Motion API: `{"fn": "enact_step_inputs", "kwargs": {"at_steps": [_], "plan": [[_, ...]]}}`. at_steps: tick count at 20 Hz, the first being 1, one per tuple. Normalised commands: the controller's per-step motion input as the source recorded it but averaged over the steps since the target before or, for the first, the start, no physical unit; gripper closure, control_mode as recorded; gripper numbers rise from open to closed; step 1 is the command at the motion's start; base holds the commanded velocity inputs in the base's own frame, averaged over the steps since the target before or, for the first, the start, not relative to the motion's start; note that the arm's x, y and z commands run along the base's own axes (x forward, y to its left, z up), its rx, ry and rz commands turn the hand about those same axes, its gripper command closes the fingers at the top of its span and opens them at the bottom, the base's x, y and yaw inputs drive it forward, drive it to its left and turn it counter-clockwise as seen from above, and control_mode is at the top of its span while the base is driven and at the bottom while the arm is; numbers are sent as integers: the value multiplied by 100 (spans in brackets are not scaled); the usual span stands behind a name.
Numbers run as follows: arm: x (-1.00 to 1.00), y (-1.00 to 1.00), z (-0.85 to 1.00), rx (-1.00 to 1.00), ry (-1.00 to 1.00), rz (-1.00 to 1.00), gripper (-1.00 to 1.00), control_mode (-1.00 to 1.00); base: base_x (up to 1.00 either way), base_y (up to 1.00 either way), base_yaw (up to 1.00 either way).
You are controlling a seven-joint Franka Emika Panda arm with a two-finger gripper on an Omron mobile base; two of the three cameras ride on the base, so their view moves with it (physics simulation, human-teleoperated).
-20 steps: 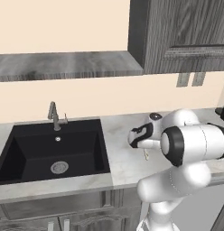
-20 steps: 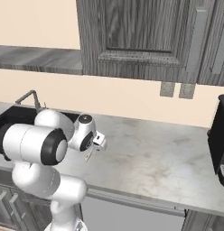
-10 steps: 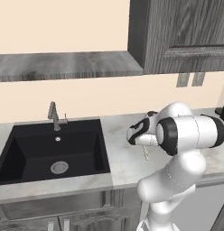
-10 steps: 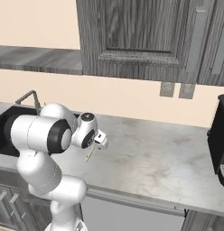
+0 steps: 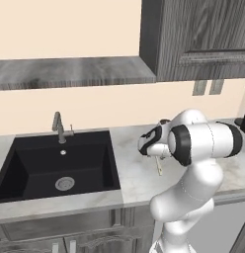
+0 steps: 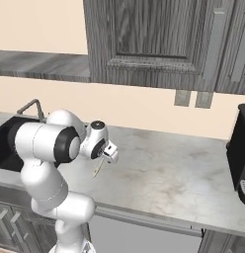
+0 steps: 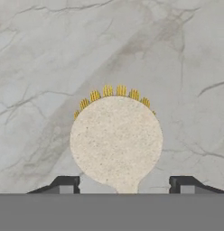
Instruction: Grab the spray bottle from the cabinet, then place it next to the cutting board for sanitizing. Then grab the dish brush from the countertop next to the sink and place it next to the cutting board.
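Note:
The dish brush [image 7: 116,140] lies on the marbled countertop [image 7: 50,54], its round pale head fringed with yellow bristles. My gripper [image 7: 123,186] hovers just above it, open, with one dark fingertip on each side of the neck where the head meets the handle and a gap on both sides. From the base, the hand [image 5: 150,147] points down at the counter to the right of the black sink [image 5: 60,163], and the thin wooden handle [image 5: 159,167] sticks out below it. The same handle [image 6: 98,168] shows under the gripper [image 6: 110,154]. The spray bottle and the cutting board are out of view.
The dark wood-grain cabinet [image 6: 154,34] hangs above with its doors closed. A grey shelf [image 5: 70,71] runs over the sink and its steel faucet [image 5: 59,129]. A dark appliance [image 6: 240,153] stands at the counter's right end. Two wall outlets [image 6: 193,99] sit below the cabinet.
The arm's big elbow link has shifted slightly upward. The hand has stayed low over the brush.

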Motion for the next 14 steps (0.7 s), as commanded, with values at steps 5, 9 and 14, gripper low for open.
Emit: {"fn": "enact_step_inputs", "kwargs": {"at_steps": [5,9,14], "plan": [[1,19,-64,-2,-5,10,100,-100,0,0,0],[-20,9,-10,0,-4,9,100,-100,0,0,0],[-53,4,0,0,0,13,100,-100,0,0,0]]}}
